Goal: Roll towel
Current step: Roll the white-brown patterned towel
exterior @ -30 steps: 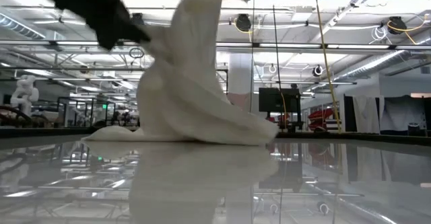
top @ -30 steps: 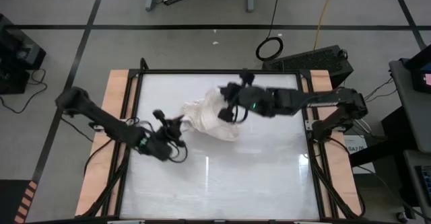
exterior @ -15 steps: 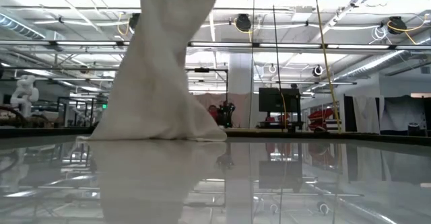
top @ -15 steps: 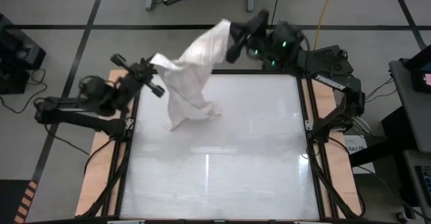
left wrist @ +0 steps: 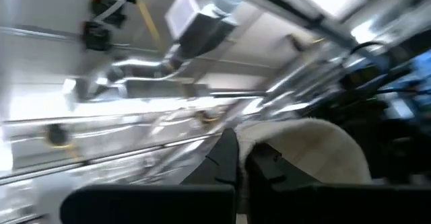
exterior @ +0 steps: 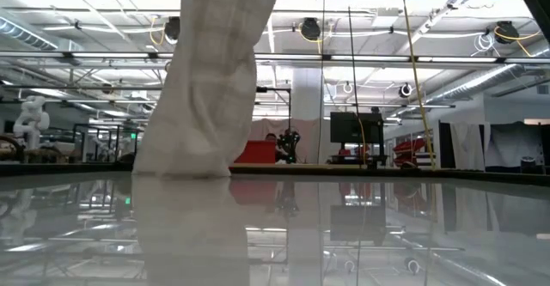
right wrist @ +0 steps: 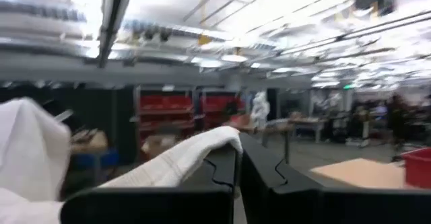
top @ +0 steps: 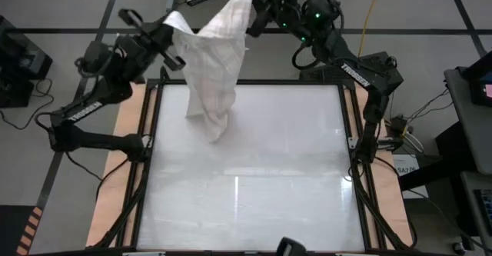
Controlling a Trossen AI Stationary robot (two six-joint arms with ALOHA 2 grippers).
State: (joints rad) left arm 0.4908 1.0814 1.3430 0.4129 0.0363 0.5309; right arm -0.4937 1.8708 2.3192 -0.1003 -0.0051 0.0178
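Note:
The towel (top: 215,64), cream-white with a faint plaid grid, hangs high over the table's far-left part as a long, bunched drape. My left gripper (top: 175,27) is shut on one upper corner, above the table's far-left corner. My right gripper (top: 250,8) is shut on the other upper corner, beyond the far edge. The top edge sags between them. The towel's lower end (exterior: 180,167) reaches down to the table top; whether it rests there I cannot tell. Both grippers point upward. My left gripper pinches the towel's upper corner (left wrist: 266,138) between its two fingers, coming at it from the table's left and slanting up. The cloth bulges out past the fingers and hangs down from there. My right gripper pinches the towel's other upper corner (right wrist: 219,140) between its two fingers, coming from the table's right and slanting up. A fold of cloth lies over the fingertips and trails away below; the number of layers does not show.
The glossy white table (top: 292,179) has wooden side strips and a black frame. Beyond the far edge stand a dark case (top: 354,68) and a coiled cable (top: 308,54) on the floor. Equipment stands left and right of the table.
Both grippers have risen and gone toward the table's far edge, tipping from pointing down to pointing up; the left one also swung toward the far-left corner. The towel, already partly lifted from the table a second ago, has been drawn up into a hanging drape, its lower end sliding leftward.

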